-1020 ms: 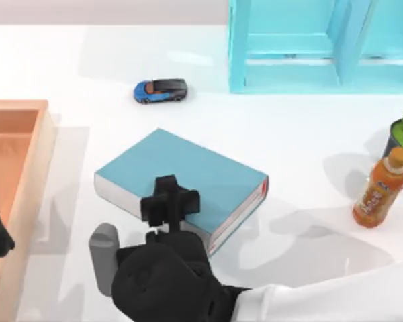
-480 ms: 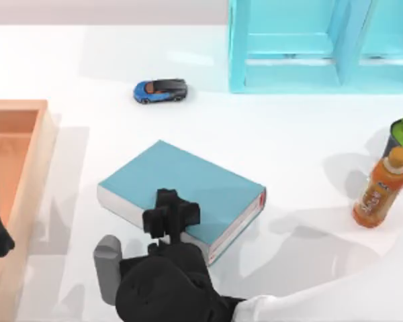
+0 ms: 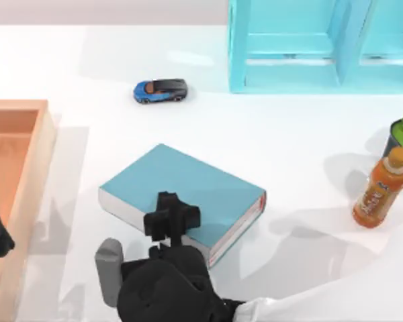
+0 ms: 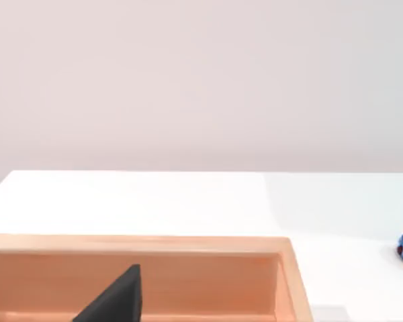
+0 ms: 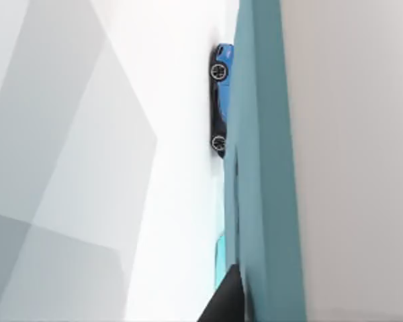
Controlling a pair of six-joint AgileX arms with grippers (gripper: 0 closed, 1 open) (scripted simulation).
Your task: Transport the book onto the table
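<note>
Seen from the top view, the book is held flat above the table, its long axis running diagonally from upper left to lower right, with the right gripper set over its near edge and seemingly clamped on that edge, so the book extends away from the hand toward the toy car; the right arm is clearly the nearer one, while the left arm sits parked at the left edge over the wooden tray. Turning to the left wrist view, the tray's wall and a dark fingertip appear, though whether those fingers are apart cannot be told. Finally, the right wrist view adds what the overhead cannot: the teal cover pressed close along the camera, a dark finger against it, and the car beyond.
</note>
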